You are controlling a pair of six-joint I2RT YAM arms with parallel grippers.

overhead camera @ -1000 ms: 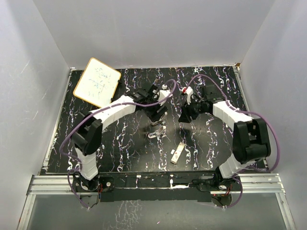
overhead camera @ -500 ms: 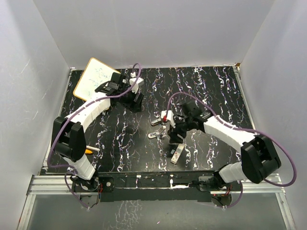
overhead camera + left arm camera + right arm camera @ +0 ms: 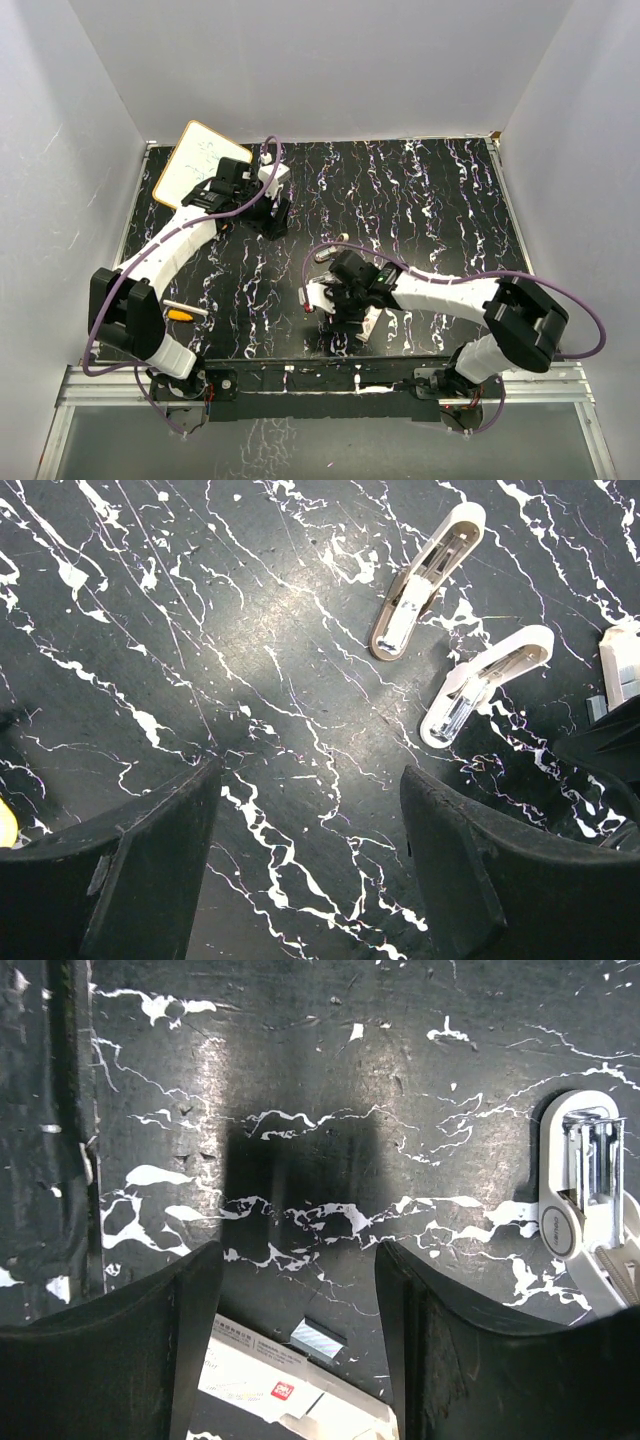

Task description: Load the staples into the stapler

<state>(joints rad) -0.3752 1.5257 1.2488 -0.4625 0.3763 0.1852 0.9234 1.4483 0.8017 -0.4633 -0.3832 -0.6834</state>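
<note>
Fetching staples: right gripper [image 3: 292, 1260], spread empty like the left gripper [image 3: 310, 770], hovers over the staple box [image 3: 270, 1390] by the near edge of the table [image 3: 300, 1080]; it should lower and pinch.

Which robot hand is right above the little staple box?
The right end effector: it hovers over the box near the front, while the left end effector is far back near the whiteboard.

We see the staple box [image 3: 268, 1388] cut by the bottom edge, stapler [image 3: 560, 1222] cropped at right, whiteboard [image 3: 190, 160] scribbles too small for us
</note>
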